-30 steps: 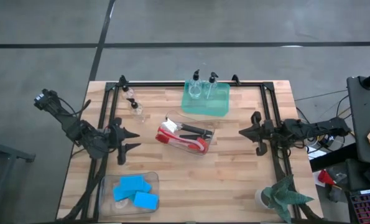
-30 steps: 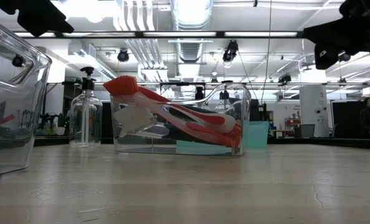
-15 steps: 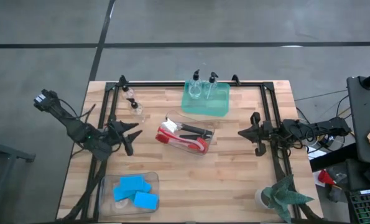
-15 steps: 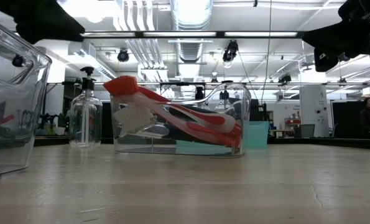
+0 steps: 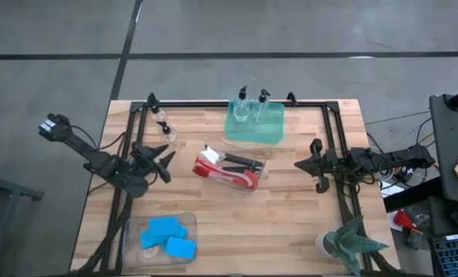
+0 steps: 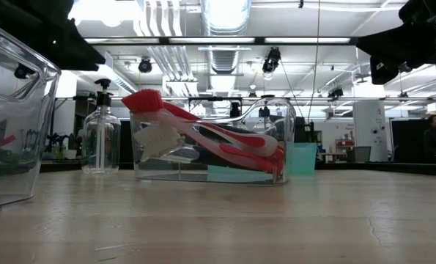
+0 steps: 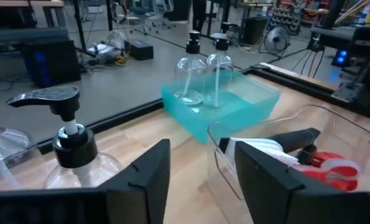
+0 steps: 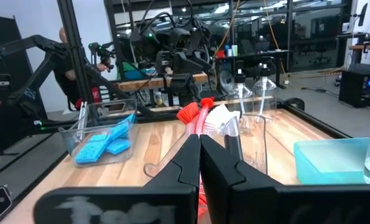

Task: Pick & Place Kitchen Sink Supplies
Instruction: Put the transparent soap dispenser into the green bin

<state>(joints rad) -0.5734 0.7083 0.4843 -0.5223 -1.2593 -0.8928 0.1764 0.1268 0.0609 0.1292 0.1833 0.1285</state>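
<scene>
Red brush (image 5: 227,174) lies diagonally, head left; left claw (image 5: 164,157) apart, right claw (image 5: 300,163) together.

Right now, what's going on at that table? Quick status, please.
Left gripper open, empty, near two loose pump bottles. Right gripper shut, empty, waiting at table's right. Brushes binned, sponges binned. Nothing in the way.

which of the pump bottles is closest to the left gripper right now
The loose pump bottle on bare wood, just beyond the open left gripper. A second loose bottle stands farther back, and two more sit in the green tray.
</scene>
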